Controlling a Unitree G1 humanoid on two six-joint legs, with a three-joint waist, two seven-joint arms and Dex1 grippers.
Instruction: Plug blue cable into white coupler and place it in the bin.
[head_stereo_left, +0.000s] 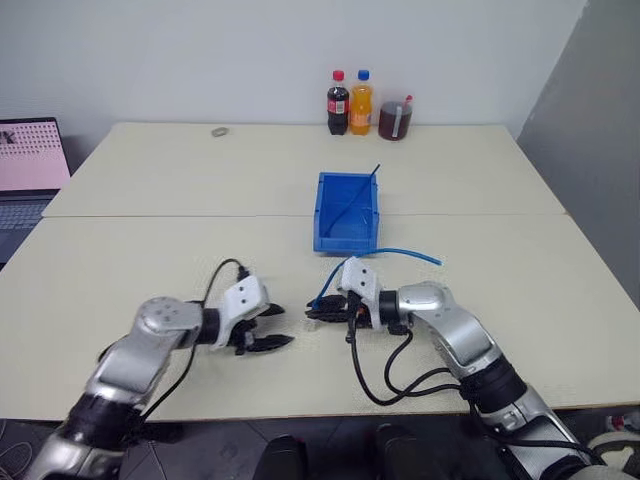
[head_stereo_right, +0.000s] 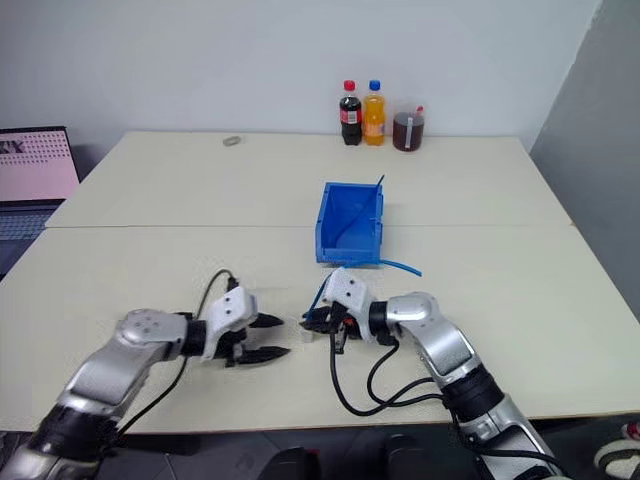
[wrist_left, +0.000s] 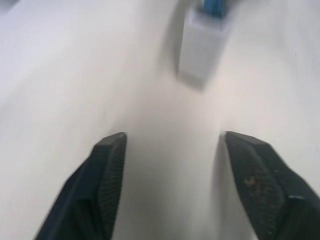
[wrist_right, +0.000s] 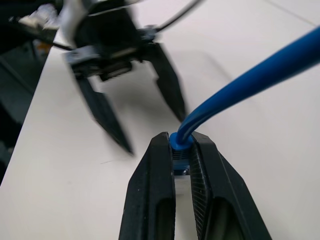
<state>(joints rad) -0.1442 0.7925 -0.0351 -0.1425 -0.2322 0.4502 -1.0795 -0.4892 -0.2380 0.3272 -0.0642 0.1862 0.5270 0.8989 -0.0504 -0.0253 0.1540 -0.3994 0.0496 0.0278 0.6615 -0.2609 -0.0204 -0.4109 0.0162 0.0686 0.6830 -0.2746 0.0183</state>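
Note:
The white coupler (wrist_left: 202, 47) lies just ahead of my left gripper (wrist_left: 175, 140), which stands open and holds nothing. The blue cable (wrist_left: 215, 6) enters the coupler's far end. My right gripper (wrist_right: 180, 139) is shut on the blue cable (wrist_right: 250, 75) close to that end. From the head, the two grippers face each other near the table's front, left gripper (head_stereo_left: 265, 328) and right gripper (head_stereo_left: 315, 313) a short gap apart. The cable (head_stereo_left: 410, 253) arcs back to the right behind the right wrist. The bin (head_stereo_left: 347, 210) sits just beyond, with a thin dark blue strand in it.
Two bottles (head_stereo_left: 350, 102) and a cup of dark drink (head_stereo_left: 394, 119) stand at the table's far edge. A laptop (head_stereo_left: 30, 160) is at the far left. A small grey object (head_stereo_left: 220, 130) lies far back. Black robot cables (head_stereo_left: 395, 375) loop near the front edge.

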